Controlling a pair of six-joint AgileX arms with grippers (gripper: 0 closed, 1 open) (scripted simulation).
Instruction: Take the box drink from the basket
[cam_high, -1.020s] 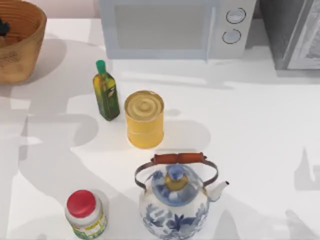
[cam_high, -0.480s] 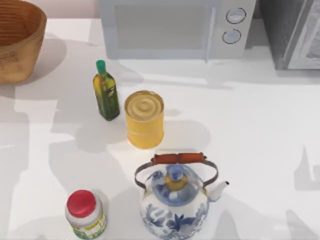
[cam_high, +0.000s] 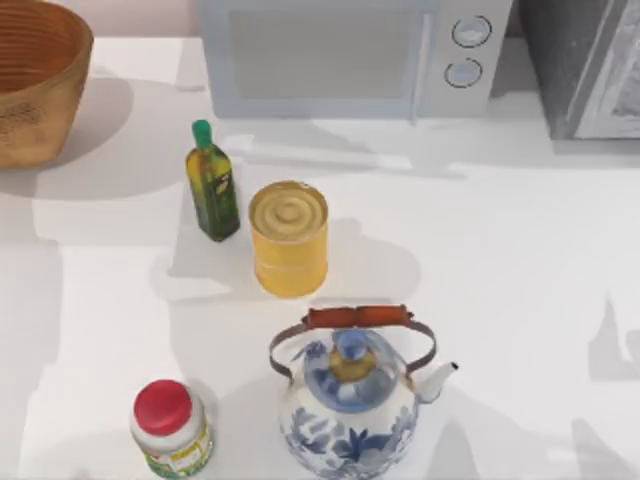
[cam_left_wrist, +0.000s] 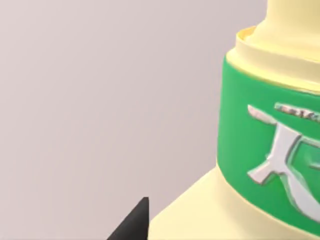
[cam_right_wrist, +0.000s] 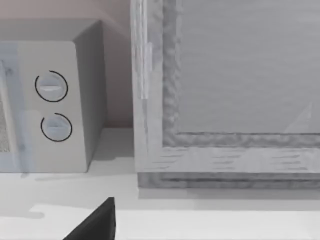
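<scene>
The box drink (cam_left_wrist: 270, 150) is a cream carton with a green band and pale lettering. It sits very close in the left wrist view, against a plain wall. My left gripper (cam_left_wrist: 200, 235) is shut on it, and one black fingertip (cam_left_wrist: 136, 222) shows beside the carton's base. The basket (cam_high: 40, 110), tan woven wicker, stands at the table's far left corner in the top view, and the part of its ribbed inside that shows is bare. My right gripper (cam_right_wrist: 160, 237) is parked open, facing the back right of the table, with one dark fingertip (cam_right_wrist: 97, 222) in view.
A microwave (cam_high: 340, 55) and a grey cabinet (cam_high: 590, 65) line the back edge. In mid-table stand a green oil bottle (cam_high: 212, 190), a yellow can (cam_high: 289, 237), a blue-and-white teapot (cam_high: 350, 400) and a red-lidded jar (cam_high: 170, 428).
The dark gripper tip seen at the basket's left edge one second ago has left the top view. The arm's shadow has shifted across the left of the table.
</scene>
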